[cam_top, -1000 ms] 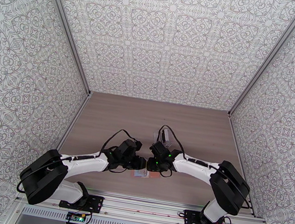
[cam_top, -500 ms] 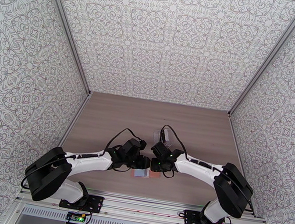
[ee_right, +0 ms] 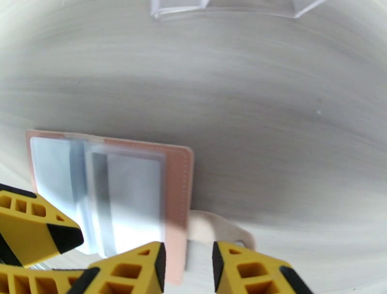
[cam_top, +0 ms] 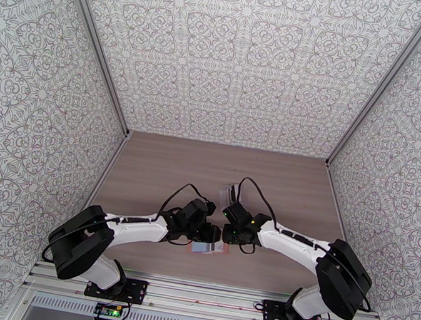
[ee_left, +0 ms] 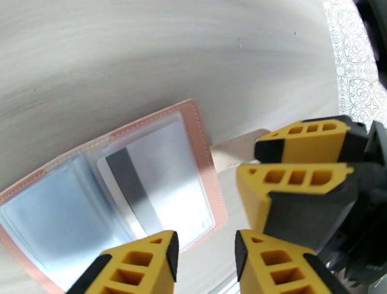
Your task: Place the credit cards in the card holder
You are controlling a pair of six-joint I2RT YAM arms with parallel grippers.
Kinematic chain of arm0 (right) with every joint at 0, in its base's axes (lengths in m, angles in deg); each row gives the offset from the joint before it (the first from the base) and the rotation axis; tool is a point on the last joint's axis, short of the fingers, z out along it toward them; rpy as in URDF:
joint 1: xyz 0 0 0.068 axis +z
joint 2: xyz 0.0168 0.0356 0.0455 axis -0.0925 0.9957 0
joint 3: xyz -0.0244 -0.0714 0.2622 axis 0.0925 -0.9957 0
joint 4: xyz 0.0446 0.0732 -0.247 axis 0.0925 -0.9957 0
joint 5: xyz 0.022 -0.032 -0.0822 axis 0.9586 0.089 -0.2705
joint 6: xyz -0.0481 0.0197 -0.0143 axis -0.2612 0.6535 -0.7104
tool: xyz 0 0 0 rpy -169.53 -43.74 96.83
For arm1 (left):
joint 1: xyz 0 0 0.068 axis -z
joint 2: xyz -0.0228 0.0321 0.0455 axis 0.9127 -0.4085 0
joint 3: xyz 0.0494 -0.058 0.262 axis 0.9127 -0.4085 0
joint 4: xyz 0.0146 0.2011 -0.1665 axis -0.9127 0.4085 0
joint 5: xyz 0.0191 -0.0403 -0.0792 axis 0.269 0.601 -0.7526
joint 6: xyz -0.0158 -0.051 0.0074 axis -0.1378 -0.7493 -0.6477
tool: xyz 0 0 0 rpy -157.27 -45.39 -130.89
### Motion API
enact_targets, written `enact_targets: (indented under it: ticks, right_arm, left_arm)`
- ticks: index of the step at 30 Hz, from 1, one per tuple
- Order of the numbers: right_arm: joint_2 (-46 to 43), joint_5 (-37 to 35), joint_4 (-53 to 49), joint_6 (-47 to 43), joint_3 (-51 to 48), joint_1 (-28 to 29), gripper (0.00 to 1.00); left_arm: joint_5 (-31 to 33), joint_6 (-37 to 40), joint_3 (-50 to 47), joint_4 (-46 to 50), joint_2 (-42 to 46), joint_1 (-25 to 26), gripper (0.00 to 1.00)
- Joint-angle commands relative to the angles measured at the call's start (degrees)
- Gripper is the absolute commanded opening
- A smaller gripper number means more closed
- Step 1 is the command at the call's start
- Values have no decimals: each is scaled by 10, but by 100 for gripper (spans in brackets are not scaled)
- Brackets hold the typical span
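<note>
Shifted rightward, left tool and right tool gape empty; wrist view reveals 1 card in card holder.

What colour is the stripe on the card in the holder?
Dark grey, on a white card inside the pink card holder; clearest in the left wrist view.

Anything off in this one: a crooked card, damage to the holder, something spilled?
Nothing stands out. The card holder lies open and flat on the table, and the grey-striped card sits in one half, roughly square with its edges. Whether it is fully tucked under the clear sleeve cannot be told.
</note>
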Motion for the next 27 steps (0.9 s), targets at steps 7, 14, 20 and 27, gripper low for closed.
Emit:
enact_targets:
  ticks: [7, 14, 20, 27]
  right_arm:
    - [-44, -8, -21, -30, 12, -10, 35]
    - [-51, -38, -73, -72, 89, -40, 45]
    - [-16, -41, -95, -132, 167, -97, 52]
    - [98, -33, -138, -204, 301, -139, 59]
  left_arm:
    - [9, 5, -21, 16, 51, -30, 40]
    - [22, 16, -77, 53, 137, -80, 40]
    - [20, 9, -125, 57, 192, -113, 40]
    - [10, 11, -131, 51, 180, -112, 41]
